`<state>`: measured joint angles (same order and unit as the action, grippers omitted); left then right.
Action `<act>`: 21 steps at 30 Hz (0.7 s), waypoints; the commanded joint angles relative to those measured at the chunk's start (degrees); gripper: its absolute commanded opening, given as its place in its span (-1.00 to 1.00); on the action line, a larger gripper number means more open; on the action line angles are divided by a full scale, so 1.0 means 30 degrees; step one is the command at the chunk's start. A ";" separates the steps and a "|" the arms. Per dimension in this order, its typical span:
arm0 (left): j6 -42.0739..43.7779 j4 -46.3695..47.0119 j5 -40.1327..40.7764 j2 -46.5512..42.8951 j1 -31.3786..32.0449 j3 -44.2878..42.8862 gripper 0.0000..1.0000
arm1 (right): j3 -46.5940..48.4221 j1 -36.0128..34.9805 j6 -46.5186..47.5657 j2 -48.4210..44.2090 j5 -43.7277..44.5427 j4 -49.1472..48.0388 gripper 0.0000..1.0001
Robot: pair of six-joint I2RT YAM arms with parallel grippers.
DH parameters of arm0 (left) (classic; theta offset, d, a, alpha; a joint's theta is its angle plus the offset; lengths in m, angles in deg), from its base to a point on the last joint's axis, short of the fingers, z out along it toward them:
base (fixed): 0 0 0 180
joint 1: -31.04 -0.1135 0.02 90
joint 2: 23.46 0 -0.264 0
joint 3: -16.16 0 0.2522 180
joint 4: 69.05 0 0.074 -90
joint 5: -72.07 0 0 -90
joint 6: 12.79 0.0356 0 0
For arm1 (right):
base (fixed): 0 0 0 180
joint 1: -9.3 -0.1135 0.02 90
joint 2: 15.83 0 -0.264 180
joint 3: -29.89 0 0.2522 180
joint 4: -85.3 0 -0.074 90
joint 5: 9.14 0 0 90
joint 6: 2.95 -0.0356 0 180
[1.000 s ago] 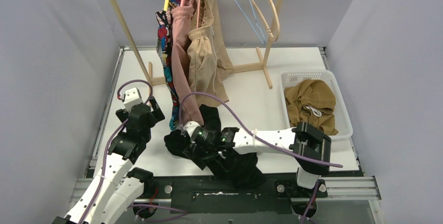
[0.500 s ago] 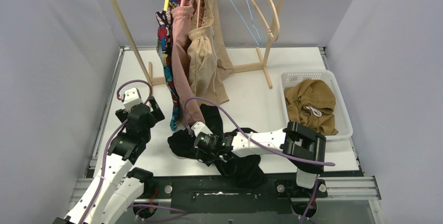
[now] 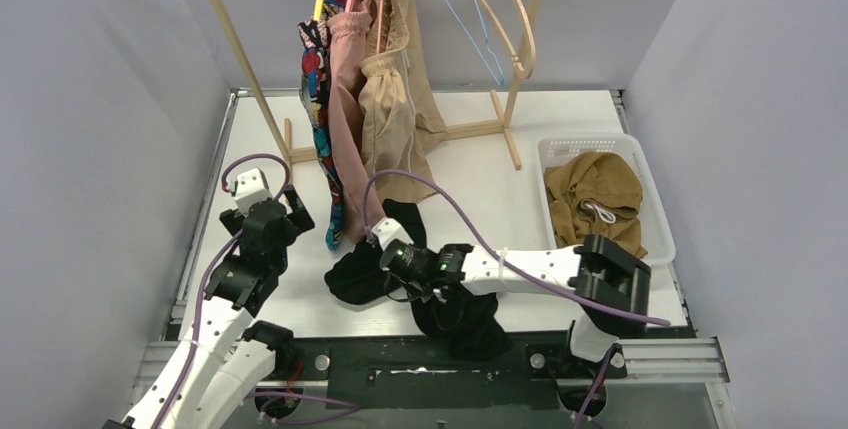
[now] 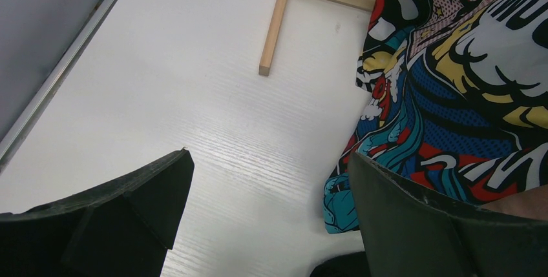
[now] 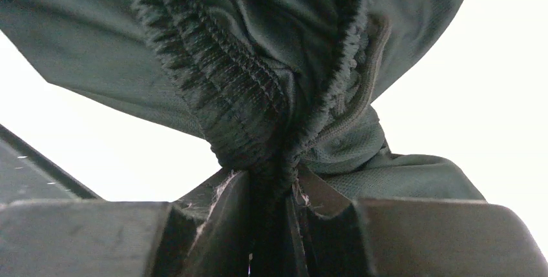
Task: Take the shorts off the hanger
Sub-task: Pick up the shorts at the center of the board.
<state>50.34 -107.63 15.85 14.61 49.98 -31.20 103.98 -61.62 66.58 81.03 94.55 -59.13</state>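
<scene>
Top external: the right gripper (image 3: 375,261) is clamped on the black soft cloth shorts (image 3: 462,321), which lie bunched on the white table (image 3: 470,189) near the front edge. One dark lump sits to the gripper's left, and the rest trails back under the right arm toward its base. The white plastic basket (image 3: 657,234), with the tan-brown shorts (image 3: 595,194) in it, lies well to that gripper's right and a little farther back, so I judge the carry must swing rightward across the table. The comic-print shorts (image 3: 318,99), dusty pink shorts (image 3: 348,79) and beige shorts (image 3: 385,119) hang on the wooden rack (image 3: 520,69). The left gripper (image 3: 265,217) is just beside the print pair's hem

Left wrist: its jaws stand wide and empty over bare table, with the print cloth to the right

Right wrist: the fingers (image 5: 210,209) pinch the black gathered waistband, folded double and rising from the narrow gap between them
</scene>
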 commanded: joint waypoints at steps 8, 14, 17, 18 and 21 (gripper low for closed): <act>-0.0095 0.0538 0.0001 -0.0144 -0.0102 -0.0869 0.82 | 0.0104 -0.0176 0.1594 -0.8449 0.1997 -0.0713 -1.00; -0.0107 0.0633 -0.0037 -0.0102 -0.0102 -0.0840 0.82 | 0.1169 -0.0108 0.2583 -1.2309 0.4905 -0.1176 -1.00; -0.0080 0.0656 -0.0126 0.0064 -0.0102 -0.0867 0.82 | 0.0977 0.0126 0.2839 -1.3664 0.6124 -0.1872 -1.00; -0.0075 0.0634 -0.0127 0.0108 -0.0102 -0.0890 0.82 | 0.0611 0.0371 0.2531 -1.3955 0.6333 -0.1935 -0.99; -0.0090 0.0597 -0.0071 0.0144 -0.0101 -0.0898 0.82 | -0.1163 0.1911 0.0262 -1.4280 0.5589 -0.1236 -0.92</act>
<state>50.34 -107.61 15.85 15.00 49.98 -31.20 104.33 -60.68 73.05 39.92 108.02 -59.48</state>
